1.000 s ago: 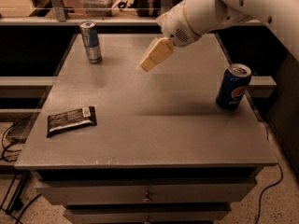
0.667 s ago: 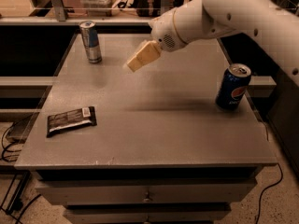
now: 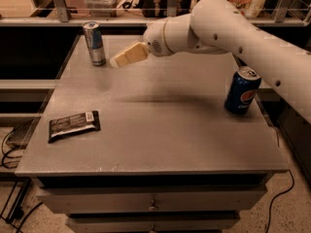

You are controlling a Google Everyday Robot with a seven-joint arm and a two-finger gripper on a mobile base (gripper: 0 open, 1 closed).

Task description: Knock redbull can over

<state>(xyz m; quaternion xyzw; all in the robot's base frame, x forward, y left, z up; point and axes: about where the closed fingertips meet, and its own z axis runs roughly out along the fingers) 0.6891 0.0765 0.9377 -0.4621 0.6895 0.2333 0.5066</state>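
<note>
The redbull can (image 3: 94, 43), slim, silver and blue, stands upright at the far left of the grey table (image 3: 160, 125). My gripper (image 3: 116, 60), with cream-coloured fingers, hangs above the table just right of the can, its tip close to the can's lower half but apart from it. It holds nothing. The white arm reaches in from the upper right.
A wider dark blue Pepsi can (image 3: 242, 91) stands upright near the table's right edge. A dark snack packet (image 3: 74, 125) lies flat at the front left. A shelf with clutter runs behind the table. Cables lie on the floor at left.
My gripper has moved left across the table toward the redbull can. The cans and the packet have not moved.
</note>
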